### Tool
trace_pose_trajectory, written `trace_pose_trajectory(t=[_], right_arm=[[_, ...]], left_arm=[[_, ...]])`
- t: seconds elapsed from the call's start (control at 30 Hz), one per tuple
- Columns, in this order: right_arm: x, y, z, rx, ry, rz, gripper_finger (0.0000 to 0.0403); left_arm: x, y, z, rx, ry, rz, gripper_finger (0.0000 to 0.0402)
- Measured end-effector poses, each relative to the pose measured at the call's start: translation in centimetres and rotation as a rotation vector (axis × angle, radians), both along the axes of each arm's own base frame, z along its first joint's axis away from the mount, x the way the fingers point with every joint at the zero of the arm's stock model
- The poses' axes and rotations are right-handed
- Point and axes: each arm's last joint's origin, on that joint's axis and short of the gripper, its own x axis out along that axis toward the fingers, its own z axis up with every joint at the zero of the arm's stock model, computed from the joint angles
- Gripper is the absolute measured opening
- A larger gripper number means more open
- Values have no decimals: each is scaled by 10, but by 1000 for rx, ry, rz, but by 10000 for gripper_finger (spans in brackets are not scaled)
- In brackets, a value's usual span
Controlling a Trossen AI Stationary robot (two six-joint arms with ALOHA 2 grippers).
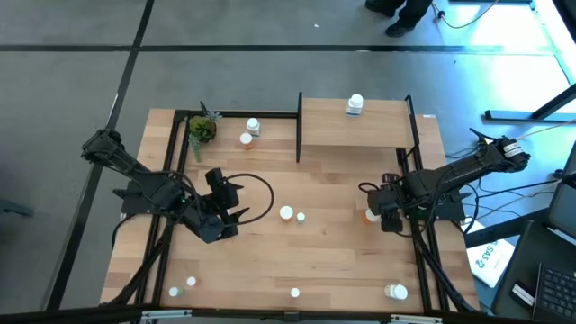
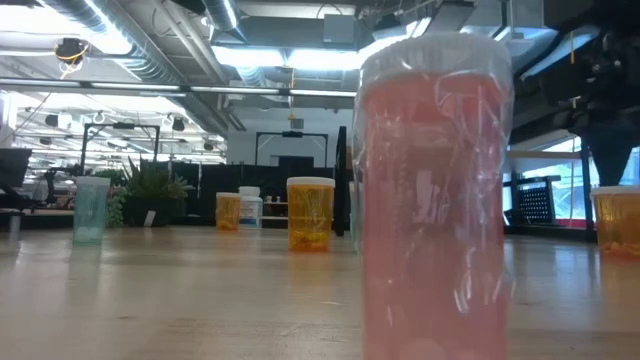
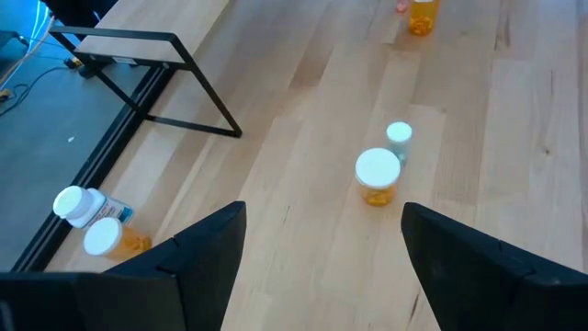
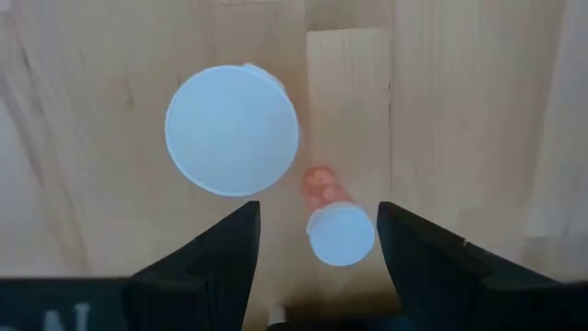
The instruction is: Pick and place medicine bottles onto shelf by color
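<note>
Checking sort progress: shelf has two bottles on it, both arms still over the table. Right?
Not quite. The shelf holds one bottle, not two; the high view shows it alone near the back edge. The rest is right: the left gripper and right gripper are both over the table, and both are empty.

— What lies ahead of the left gripper [image 3: 317, 244]?
— Its two dark fingers [image 3: 197, 248] stand spread over the wooden table [image 3: 294, 147]. Beyond the gap sits an orange bottle [image 3: 378, 176] with a white cap, a smaller green bottle [image 3: 399, 141] just beside it.
— Elsewhere?
— Another orange one [image 3: 422, 16] farther off; a white bottle [image 3: 81, 205] and an orange bottle [image 3: 112, 239] lie near the shelf's black frame [image 3: 175, 78].
</note>
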Motion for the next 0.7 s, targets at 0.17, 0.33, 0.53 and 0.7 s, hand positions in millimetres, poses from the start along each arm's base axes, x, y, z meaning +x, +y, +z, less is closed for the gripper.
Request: trace_pose_trajectory(t=[0.17,0.33,0.53,0.7], right_arm=[[-5,-2,-12,-10,34,-16,222],[-7,-2,-19,-7,30,-36,222],[-7,-3,-19,-21,26,-37,221],[-7,-3,-19,-22,26,-38,207]], left_arm=[[0,0,0,0,0,0,286],[0,0,0,-1,-1,0,286],[0,0,0,0,0,0,286],[0,0,0,0,0,0,286]])
